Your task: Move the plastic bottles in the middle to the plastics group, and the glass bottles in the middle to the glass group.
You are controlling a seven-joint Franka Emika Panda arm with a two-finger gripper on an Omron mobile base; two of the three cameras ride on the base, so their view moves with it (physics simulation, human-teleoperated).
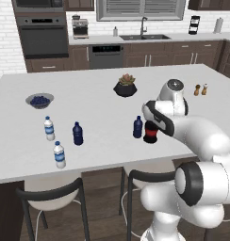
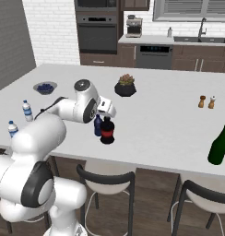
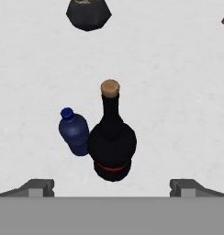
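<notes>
A: Quickly, risk first. The gripper [image 3: 112, 186] is held above the black bottle [image 3: 112, 147], jaws spread wide, nothing gripped; the fingertips [image 3: 38, 187] are seen at the hand view's 7 and 5 o'clock. The navy bottle [image 3: 73, 132] is stood just beside the black one, at its 9 o'clock, possibly touching. If a descent is made as lined up, that neighbour could be clipped by the left finger and tipped over.

B: Noted. Anything else?

A: A tall narrow neck with a tan cork-like top [image 3: 110, 87] is seen; if only the neck were pinched, the bottle could be swung or dropped. A grip lower on the body is judged safer.

B: Look of the target?

A: Squat, wide, black, with a red band [image 3: 113, 166] low on the body. It is stood upright near the front edge of the island counter [image 1: 98, 108].

B: Destination?

A: A green glass bottle [image 2: 219, 144] is stood well apart, at 3 o'clock in the right base view. Two water bottles [image 1: 49, 128] and a dark bottle [image 1: 78, 133] are grouped at 9 o'clock in the left base view.
</notes>
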